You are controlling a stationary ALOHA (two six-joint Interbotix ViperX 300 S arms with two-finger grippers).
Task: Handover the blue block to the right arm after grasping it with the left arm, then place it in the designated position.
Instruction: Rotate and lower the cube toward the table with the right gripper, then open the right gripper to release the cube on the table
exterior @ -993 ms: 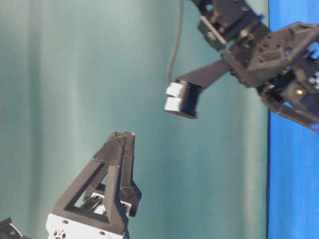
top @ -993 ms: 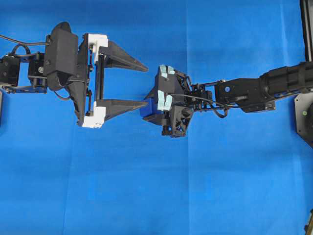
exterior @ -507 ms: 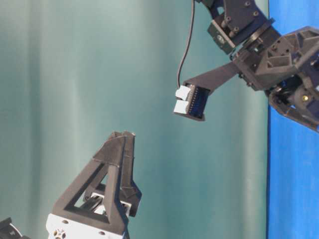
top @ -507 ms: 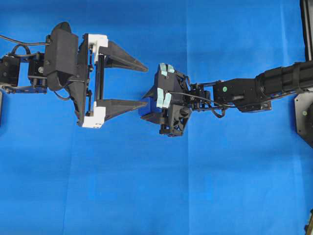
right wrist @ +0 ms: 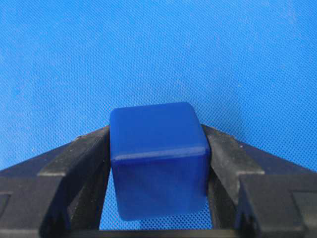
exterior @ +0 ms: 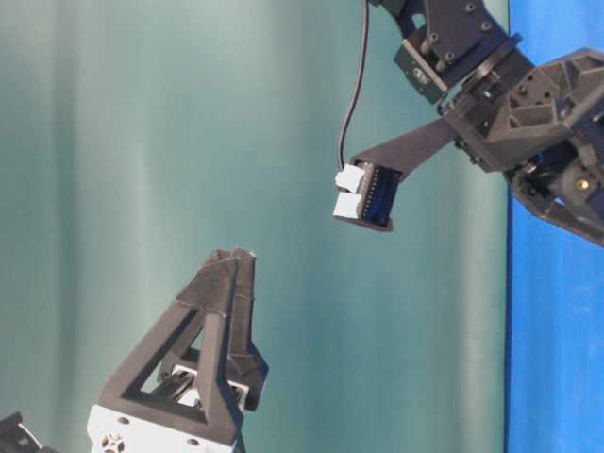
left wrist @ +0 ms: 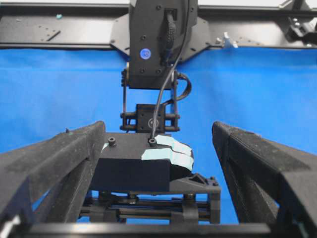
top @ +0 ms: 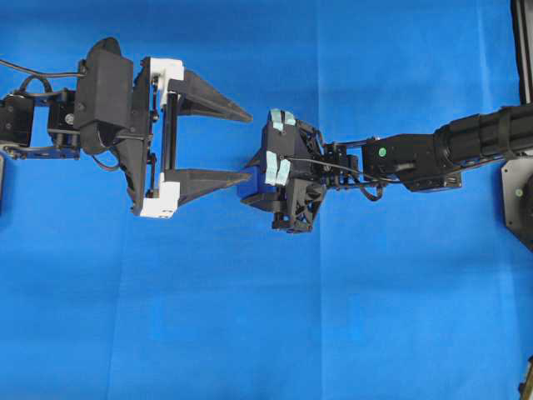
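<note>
The blue block (right wrist: 157, 158), a dark-blue cube with rounded edges, sits clamped between the two black fingers of my right gripper (right wrist: 156, 131). From overhead the right gripper (top: 254, 179), with mint-green tape on its body, points left, and the block (top: 248, 188) shows as a dark patch at its tip. My left gripper (top: 248, 146), the one with white parts, stands wide open facing it. Its lower fingertip (top: 241, 176) is close beside the block. In the left wrist view the left gripper (left wrist: 159, 130) is open around the right gripper's body (left wrist: 143, 166), which hides the block.
Bright blue cloth (top: 250, 317) covers the table. A black frame (top: 520, 50) and a dark base plate (top: 516, 200) stand at the right edge. A black rail (left wrist: 74, 29) runs along the back. In the table-level view a teal backdrop (exterior: 142, 142) stands behind the arms.
The right gripper with the block has shifted slightly and turned a little at the wrist. The left arm has stayed still with its jaws wide.
</note>
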